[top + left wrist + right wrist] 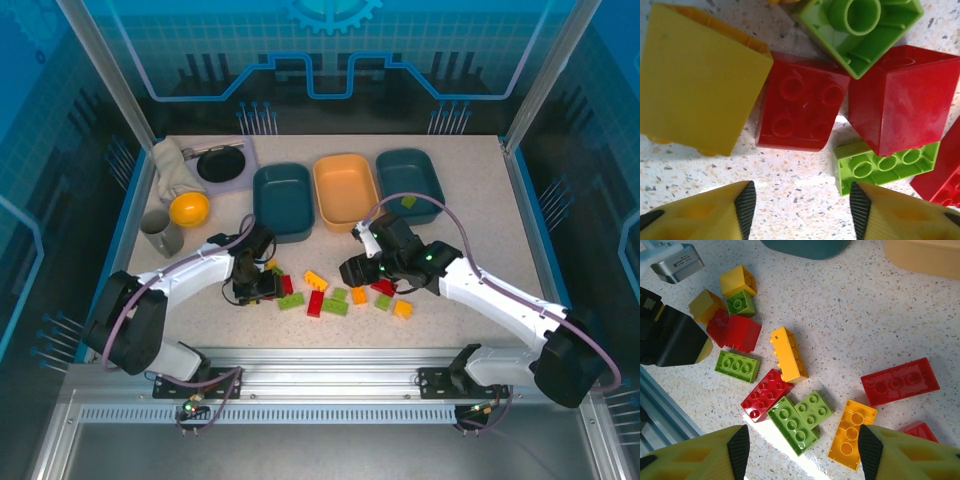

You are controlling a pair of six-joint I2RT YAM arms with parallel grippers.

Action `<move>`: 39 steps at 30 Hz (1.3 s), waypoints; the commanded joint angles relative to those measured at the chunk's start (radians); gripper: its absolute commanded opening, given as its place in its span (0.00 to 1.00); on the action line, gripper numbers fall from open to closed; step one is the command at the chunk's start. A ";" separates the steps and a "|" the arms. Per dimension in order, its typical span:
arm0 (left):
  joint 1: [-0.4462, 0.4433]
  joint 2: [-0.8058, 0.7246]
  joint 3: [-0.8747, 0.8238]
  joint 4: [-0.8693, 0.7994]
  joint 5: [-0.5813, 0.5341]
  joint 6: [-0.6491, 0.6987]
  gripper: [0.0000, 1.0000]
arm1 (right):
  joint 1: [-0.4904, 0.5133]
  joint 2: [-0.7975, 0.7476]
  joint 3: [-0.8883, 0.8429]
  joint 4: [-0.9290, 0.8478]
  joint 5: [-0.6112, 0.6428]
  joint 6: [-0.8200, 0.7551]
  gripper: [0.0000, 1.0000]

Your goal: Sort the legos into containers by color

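Observation:
The legos, in red, yellow and green, lie scattered mid-table [327, 300]. Behind them stand the containers: a teal tray [283, 195], an orange tray [345, 185] and a second teal tray [425, 170] holding one green brick [408, 202]. My left gripper [262, 287] is low at the pile's left end. It is open [802, 207] over bare table, just short of a red brick [800, 110] and a green brick [885, 165]. My right gripper [355, 270] hovers open [800, 455] above two green bricks [792, 425] and an orange brick [852, 432].
At the back left are a round black dish [220, 165], a folded cloth [172, 165], a yellow ball-shaped thing [189, 208] and a grey cup [163, 232]. A metal rail [320, 358] runs along the near edge. Blue walls ring the table.

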 commanded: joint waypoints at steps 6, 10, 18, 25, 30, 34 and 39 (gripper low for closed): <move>0.019 0.067 0.021 0.043 -0.016 0.076 0.61 | 0.008 0.019 0.042 0.002 0.014 0.001 0.62; 0.023 0.115 0.053 0.045 -0.037 0.099 0.60 | 0.006 0.024 0.053 -0.011 0.017 0.002 0.61; 0.030 0.158 0.106 0.038 -0.068 0.138 0.56 | -0.001 0.021 0.055 -0.029 0.024 0.005 0.61; 0.027 0.198 0.108 0.041 -0.066 0.148 0.50 | -0.008 0.018 0.052 -0.032 0.024 0.014 0.61; 0.009 0.207 0.118 0.035 -0.082 0.144 0.47 | -0.016 0.018 0.045 -0.030 0.027 0.027 0.61; -0.027 0.224 0.125 0.023 -0.114 0.132 0.48 | -0.029 0.018 0.041 -0.025 0.027 0.037 0.61; -0.048 0.227 0.114 0.025 -0.139 0.105 0.41 | -0.041 0.013 0.037 -0.023 0.028 0.050 0.60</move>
